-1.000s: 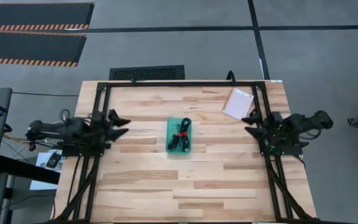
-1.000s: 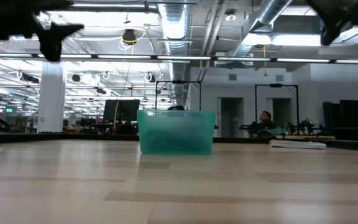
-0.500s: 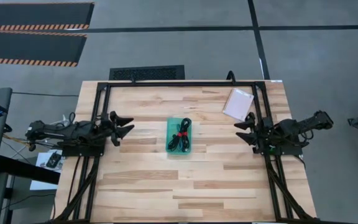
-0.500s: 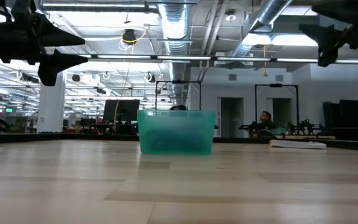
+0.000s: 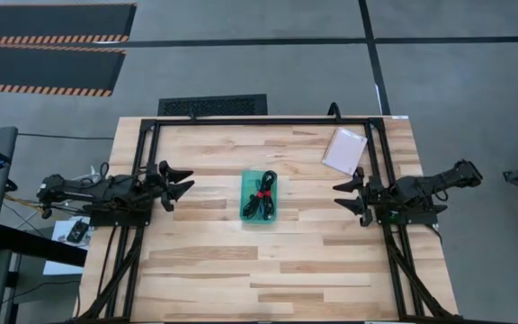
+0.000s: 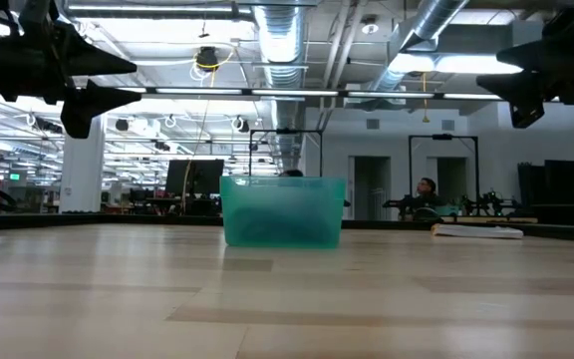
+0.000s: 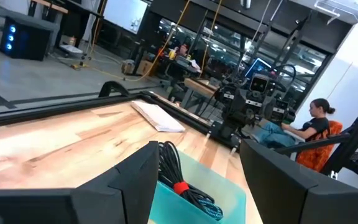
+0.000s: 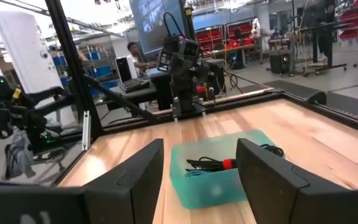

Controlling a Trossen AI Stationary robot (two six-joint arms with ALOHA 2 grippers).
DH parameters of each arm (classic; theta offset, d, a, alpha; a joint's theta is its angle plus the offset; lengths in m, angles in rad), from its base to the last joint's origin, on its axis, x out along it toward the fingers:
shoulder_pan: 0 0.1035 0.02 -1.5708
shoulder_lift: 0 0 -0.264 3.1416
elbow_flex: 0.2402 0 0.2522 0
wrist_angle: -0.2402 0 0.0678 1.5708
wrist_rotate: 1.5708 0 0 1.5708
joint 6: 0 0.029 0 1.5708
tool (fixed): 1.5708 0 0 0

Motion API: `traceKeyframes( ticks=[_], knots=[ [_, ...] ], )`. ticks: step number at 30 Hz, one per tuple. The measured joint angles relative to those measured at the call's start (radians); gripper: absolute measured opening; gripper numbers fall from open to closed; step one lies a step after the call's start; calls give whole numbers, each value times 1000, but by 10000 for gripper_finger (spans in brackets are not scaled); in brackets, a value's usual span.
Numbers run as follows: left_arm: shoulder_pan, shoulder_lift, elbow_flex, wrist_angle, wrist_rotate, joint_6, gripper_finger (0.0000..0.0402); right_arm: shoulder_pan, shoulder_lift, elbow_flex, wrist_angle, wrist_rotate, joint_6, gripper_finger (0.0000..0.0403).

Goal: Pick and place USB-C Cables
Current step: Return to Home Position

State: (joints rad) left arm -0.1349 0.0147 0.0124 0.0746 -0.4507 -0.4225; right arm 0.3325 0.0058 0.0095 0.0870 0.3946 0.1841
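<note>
The USB-C cables (image 5: 261,193) are black bundles with a red tie, lying inside the translucent teal tray (image 5: 245,209) at the table's middle. They also show in the left wrist view, cables (image 7: 180,180) in the tray (image 7: 229,193), and in the right wrist view, cables (image 8: 219,163) in the tray (image 8: 210,186). My left gripper (image 5: 190,181) hovers open, left of the tray and above the table. My right gripper (image 5: 337,194) hovers open on the tray's right. In the low view the tray (image 6: 283,211) hides the cables, with both grippers well above it, left gripper (image 6: 136,82), right gripper (image 6: 511,92).
A flat white packet (image 5: 344,149) lies near the table's far right corner. A black frame (image 5: 259,121) runs along the table's far edge and down both sides. Bare wood (image 5: 259,265) spreads between the tray and the near edge. A seated person (image 7: 312,124) shows beyond the table.
Both grippers have come down and moved inward toward the tray. The left one moved right and then held still; the right one kept moving left through the whole second. The tray and cables have stayed put.
</note>
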Motion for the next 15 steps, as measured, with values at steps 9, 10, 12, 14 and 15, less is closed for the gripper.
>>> traceKeyframes(
  ticks=[9, 10, 12, 14, 15],
  knots=[
    [0, 0, 0, -1, 0, 0, 214, 0, 0, 1, -20, -1, 0, 226],
    [0, 0, 0, -1, 0, 0, 214, 0, 0, 1, -20, -1, 0, 226],
    [0, 0, 0, -1, 0, 0, 214, 0, 0, 1, -22, -1, 0, 226],
    [0, 0, 0, -1, 0, 0, 214, 0, 0, 1, -23, -1, 0, 226],
    [0, 0, 0, -1, 0, 0, 214, 0, 0, 1, -23, -1, 0, 226]
  ],
)
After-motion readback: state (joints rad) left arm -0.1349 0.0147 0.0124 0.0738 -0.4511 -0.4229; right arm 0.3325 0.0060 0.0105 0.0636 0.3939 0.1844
